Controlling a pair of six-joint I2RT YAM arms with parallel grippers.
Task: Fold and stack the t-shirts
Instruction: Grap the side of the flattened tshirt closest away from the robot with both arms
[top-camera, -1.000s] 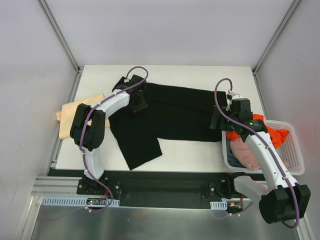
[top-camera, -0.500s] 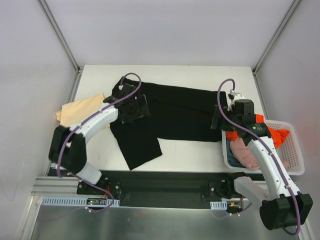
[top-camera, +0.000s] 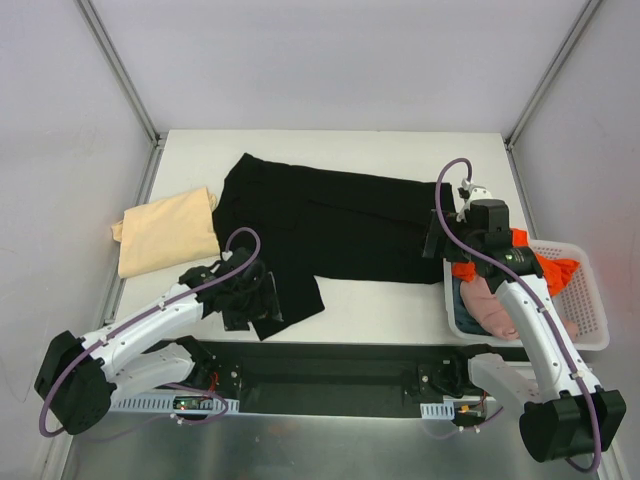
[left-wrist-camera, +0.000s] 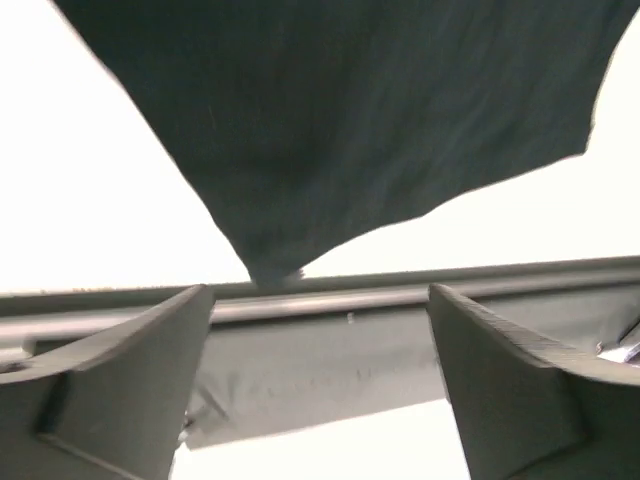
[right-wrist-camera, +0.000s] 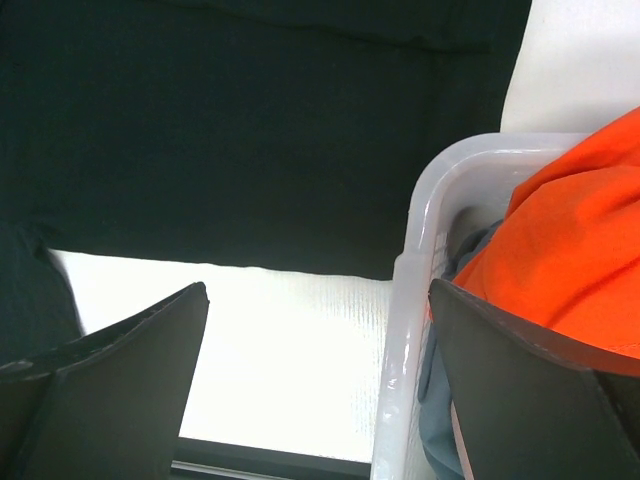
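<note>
White desk (top-camera: 390, 300): black shirt (top-camera: 340, 225) lies flat, ready to fold. Your left jaws wide, empty, at near corner; right jaws wide, empty too.

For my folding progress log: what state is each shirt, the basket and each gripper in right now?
black t-shirt: spread out, not stacked
tan t-shirt: folded, lying flat
orange t-shirt: crumpled in the basket
pink t-shirt: crumpled in the basket
basket: upright, holding shirts
left gripper: open, empty
right gripper: open, empty
</note>
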